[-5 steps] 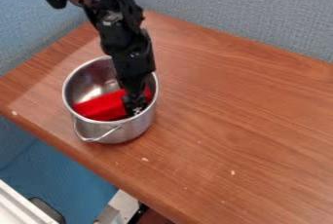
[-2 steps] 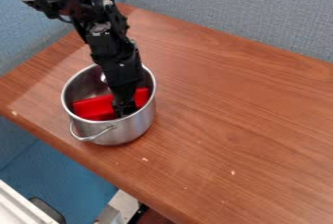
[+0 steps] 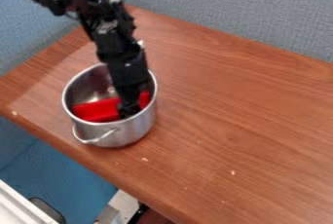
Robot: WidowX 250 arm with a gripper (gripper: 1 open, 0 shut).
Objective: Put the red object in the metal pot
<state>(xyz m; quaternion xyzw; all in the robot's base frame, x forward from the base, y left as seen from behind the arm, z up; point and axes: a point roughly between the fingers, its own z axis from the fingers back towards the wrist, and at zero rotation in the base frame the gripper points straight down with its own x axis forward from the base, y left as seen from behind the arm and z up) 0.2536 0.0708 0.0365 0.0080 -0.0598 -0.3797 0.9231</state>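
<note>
1. So the red object [image 3: 95, 110] is sitting down inside the metal pot [image 3: 109, 130], lying across the bottom toward the left side of the bowl. Looks like the job's basically done as far as placement goes.

2. The claw [image 3: 131, 99] is dipped into the pot from above, pointing down, right at the right end of the red bar. Its tips are dark against dark, so honestly I can't see the gap clearly, but it reads as spread wide and not pinching the block. I'd call it let go.

3. Why it's like that, my guess: the arm has to reach below the rim to set the bar flat rather than drop it and clang it around.

4. The pot stands near the left front corner of the tabletop [image 3: 221, 111], with its small loop handle facing the front edge. Not much wood between it and that edge, so a sideways bump could shove it off.

5. Room to move: straight up is the clean exit. The pot wall is close around the claw, so going sideways first risks hooking the rim. Right side of the tabletop is wide open.
</note>
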